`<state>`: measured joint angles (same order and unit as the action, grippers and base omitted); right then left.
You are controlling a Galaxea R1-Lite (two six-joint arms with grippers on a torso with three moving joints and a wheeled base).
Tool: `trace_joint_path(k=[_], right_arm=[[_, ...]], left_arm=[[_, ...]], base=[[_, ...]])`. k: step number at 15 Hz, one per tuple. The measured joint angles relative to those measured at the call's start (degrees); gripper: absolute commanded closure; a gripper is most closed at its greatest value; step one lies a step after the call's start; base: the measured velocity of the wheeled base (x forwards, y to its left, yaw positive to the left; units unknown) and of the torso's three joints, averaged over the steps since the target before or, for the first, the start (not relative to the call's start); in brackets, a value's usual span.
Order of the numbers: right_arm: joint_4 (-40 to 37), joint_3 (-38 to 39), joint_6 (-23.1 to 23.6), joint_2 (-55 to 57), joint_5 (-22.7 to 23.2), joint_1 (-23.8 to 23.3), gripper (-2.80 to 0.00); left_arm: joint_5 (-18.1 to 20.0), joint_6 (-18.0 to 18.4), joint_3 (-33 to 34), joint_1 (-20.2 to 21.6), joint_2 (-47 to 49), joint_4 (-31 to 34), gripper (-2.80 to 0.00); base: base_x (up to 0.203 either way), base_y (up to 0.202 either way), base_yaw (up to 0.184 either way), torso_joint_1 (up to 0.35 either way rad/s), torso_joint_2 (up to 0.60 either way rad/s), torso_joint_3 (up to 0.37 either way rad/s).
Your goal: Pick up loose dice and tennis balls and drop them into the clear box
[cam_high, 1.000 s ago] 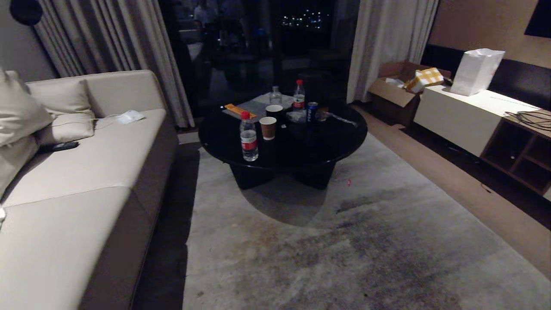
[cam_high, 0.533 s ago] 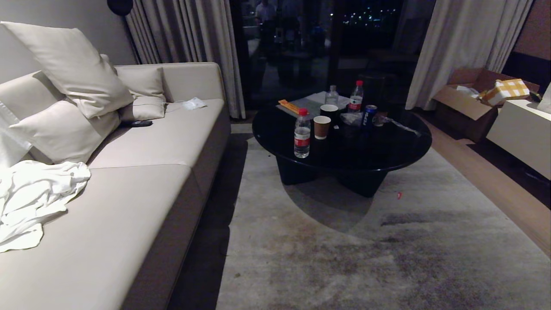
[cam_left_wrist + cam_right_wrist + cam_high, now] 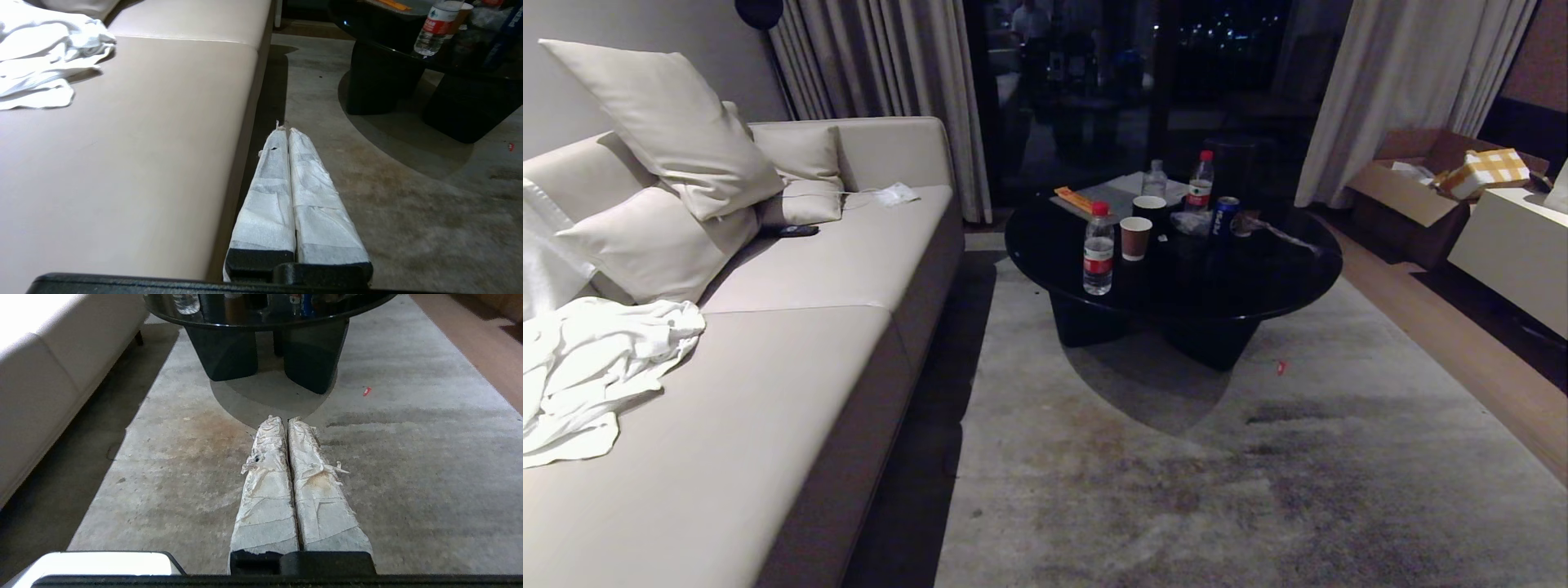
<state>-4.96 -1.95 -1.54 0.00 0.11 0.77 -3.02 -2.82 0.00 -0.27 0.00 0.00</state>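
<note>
Room: dim lounge, stained grey rug, curtains at 12 o'clock.
Sofa: beige, at 9 o'clock, cushions and a white cloth on it.
Table: round, black, at 1 o'clock; bottles, cups and a can on top.
Floor speck: small and red, perhaps a cap.
Left gripper: taped fingers pressed together, empty, over the rug beside the sofa edge.
Right gripper: fingers pressed together, empty, pointing at the table base.
Dice, balls: not seen in any view; box: open, at 2 o'clock.

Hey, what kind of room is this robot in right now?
Most likely a living room or hotel suite lounge at night: a long beige sofa with cushions, a round black coffee table holding bottles and cups, and a grey rug.
</note>
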Motion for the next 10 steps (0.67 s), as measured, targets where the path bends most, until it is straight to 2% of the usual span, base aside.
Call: trace_joint_path(k=[10], right_arm=[[-0.05, -0.02, -0.02, 0.0, 0.05, 0.0, 0.0]], left_arm=[[0.07, 0.13, 0.0, 0.0, 0.0, 0.0, 0.0]], base=[[-0.182, 0.0, 0.0, 0.004, 0.0, 0.002]])
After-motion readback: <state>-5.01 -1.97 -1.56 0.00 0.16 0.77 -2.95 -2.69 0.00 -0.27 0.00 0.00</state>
